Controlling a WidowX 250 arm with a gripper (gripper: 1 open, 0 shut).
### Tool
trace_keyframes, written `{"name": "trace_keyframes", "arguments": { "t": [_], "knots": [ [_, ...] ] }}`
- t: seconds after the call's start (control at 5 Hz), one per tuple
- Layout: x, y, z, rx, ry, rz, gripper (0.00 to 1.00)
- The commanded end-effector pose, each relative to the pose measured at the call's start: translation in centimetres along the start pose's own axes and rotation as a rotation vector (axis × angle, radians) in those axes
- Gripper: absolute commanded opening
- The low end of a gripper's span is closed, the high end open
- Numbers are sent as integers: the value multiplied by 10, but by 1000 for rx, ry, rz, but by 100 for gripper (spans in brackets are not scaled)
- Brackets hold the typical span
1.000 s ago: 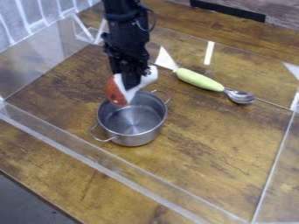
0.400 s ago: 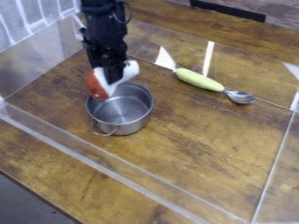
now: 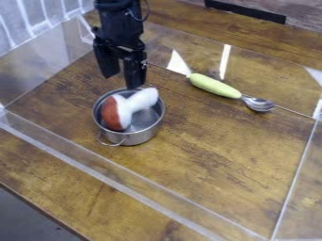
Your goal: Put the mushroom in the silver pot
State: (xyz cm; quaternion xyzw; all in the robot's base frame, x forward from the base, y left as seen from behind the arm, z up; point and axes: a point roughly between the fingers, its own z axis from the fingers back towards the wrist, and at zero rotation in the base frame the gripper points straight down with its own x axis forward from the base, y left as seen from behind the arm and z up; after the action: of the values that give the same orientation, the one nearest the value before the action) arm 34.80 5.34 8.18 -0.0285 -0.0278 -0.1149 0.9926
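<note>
The mushroom [image 3: 126,107] lies on its side inside the silver pot [image 3: 131,135], red-brown cap to the left and white stem pointing right over the rim. The pot stands on the wooden table, left of centre. My gripper [image 3: 120,69] hangs just above and behind the pot, its black fingers spread open with nothing between them.
A metal spoon with a thick yellow-green handle lies to the right. Clear plastic walls [image 3: 151,193] ring the wooden table. A white wedge-shaped bit [image 3: 178,62] sits behind the pot.
The gripper was shut on the mushroom above the pot and shifted left with the pot. Now it has opened and the mushroom has dropped into the pot.
</note>
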Motion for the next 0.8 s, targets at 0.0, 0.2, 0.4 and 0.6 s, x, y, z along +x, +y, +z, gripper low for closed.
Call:
{"name": "trace_keyframes", "arguments": {
  "t": [0.0,0.2,0.4,0.6],
  "knots": [
    [6,-8,22,28,-49,10,100],
    [3,-11,25,33,-46,40,100],
    [0,-9,41,40,-51,44,100],
    [-1,-9,57,48,-56,62,100]
  ]
}}
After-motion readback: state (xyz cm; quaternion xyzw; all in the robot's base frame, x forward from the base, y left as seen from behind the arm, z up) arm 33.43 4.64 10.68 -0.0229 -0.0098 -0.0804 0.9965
